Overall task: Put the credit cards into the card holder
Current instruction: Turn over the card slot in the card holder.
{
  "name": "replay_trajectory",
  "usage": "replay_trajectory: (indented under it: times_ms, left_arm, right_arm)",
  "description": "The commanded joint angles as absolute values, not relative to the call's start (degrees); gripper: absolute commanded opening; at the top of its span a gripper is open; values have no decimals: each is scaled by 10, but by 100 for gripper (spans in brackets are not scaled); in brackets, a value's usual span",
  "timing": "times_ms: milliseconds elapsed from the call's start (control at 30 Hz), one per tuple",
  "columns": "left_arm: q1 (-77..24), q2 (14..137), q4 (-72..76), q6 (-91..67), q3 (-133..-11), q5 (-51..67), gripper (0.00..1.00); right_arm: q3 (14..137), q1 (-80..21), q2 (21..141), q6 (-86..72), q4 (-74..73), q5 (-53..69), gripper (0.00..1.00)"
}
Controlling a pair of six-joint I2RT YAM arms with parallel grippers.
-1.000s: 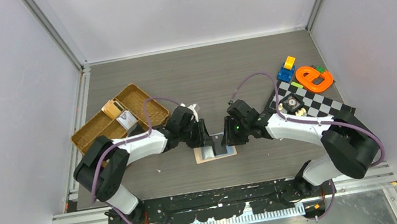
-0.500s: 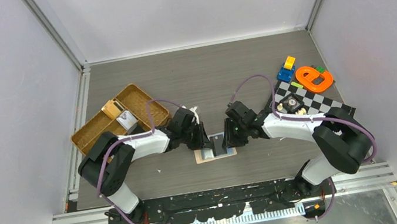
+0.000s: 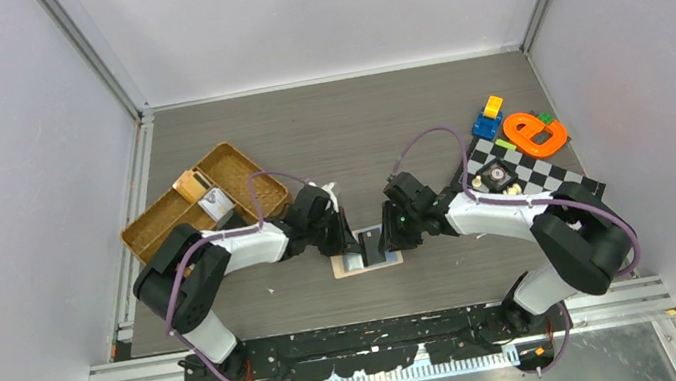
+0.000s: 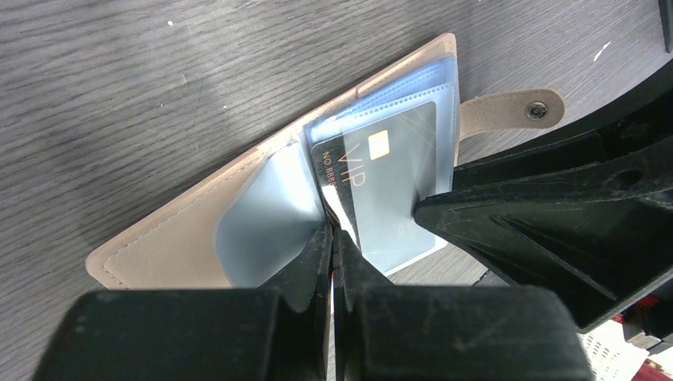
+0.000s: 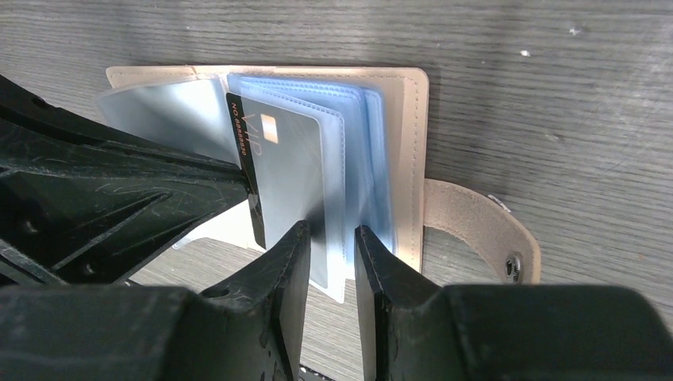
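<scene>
Top view: wicker tray [image 3: 179, 222] at far left on the table [image 3: 334, 125], a few small items in it, too small to tell. Both arms angle inward and meet mid-table near the front edge.

Left gripper [image 3: 354, 242] sits at the holder's left edge. On the left wrist cam its jaws are together, pinched on the dark band at the edge of the card [image 4: 393, 171]. Card is grey-silver with a gold chip and "VIP" print. It stands up from the spine, its face behind a clear sleeve.

Holder [image 3: 368, 265] lies open and flat on the table between the two grippers, peach cover down. The clear sleeves [image 5: 361, 159] are fanned up. The snap tab [image 4: 512, 111] sticks out flat on the right side.

Right gripper [image 3: 387, 237] is just right of the left one, over the holder's right half. On the right wrist cam its jaws are a narrow gap apart and straddle the near edge of the sleeve in front of the card. Not visibly clamped. The left gripper's black finger touches the card's dark band from the left.

Far right: checkered mat [image 3: 537, 183], partly under the right arm. Beyond it, an orange letter [image 3: 535, 133] and blue and yellow blocks [image 3: 489, 117]. All well apart from the holder.
</scene>
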State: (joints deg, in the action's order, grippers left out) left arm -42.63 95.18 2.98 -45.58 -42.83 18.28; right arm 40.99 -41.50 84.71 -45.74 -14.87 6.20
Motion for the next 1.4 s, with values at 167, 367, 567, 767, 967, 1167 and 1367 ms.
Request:
replay_trajectory:
  times_ms: [167,367,567,767,967,1167,1367]
  left_arm:
    - [-427,960,51,-461,-413,186,0]
    - [-427,957,83,-472,-406,201,0]
    - [-427,963,141,-493,-393,226,0]
    - [-427,928,100,-474,-400,207,11]
    - [-427,848,4,-434,-409,161,36]
    - [-424,775,-71,-408,-401,112,50]
    - [-412,725,-101,-397,-383,109,55]
  right_arm:
    - [400,-413,852,-481,-96,94,30]
    - [398,-413,855,-492,-69,115,29]
    - [396,-414,858,-497,-61,119,26]
    - [417,-414,845,-482,-127,66,12]
    - [460,-419,853,-461,-216,6,5]
    - [523,-440,875,-448,-312,-86,5]
    - [589,-475,915,-453,-367,-132,18]
